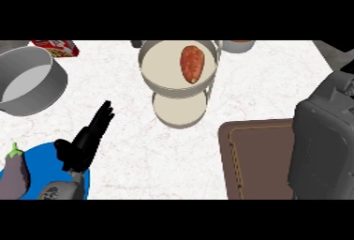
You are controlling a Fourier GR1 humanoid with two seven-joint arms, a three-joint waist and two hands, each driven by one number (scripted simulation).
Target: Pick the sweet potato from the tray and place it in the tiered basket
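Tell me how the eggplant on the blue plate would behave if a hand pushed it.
The eggplant looks rounded and smooth-skinned, so it would probably slide or roll rather than stay put. It seems plump, so likely fairly heavy for its size and stiff, not floppy. It lies near the edge of the blue plate, so a push might carry it off.

The sweet potato [192, 64] lies in the top tier of the basket [178, 79], at the far middle of the bench [166, 154]. The lower tier shows just in front of it. A pot [27, 79] stands far left, with a box [56, 47] behind it. The tray [257, 159] lies near right. A plate [41, 159] sits near left, an eggplant [15, 173] on it, and the left hand [86, 138] hangs over its far edge.
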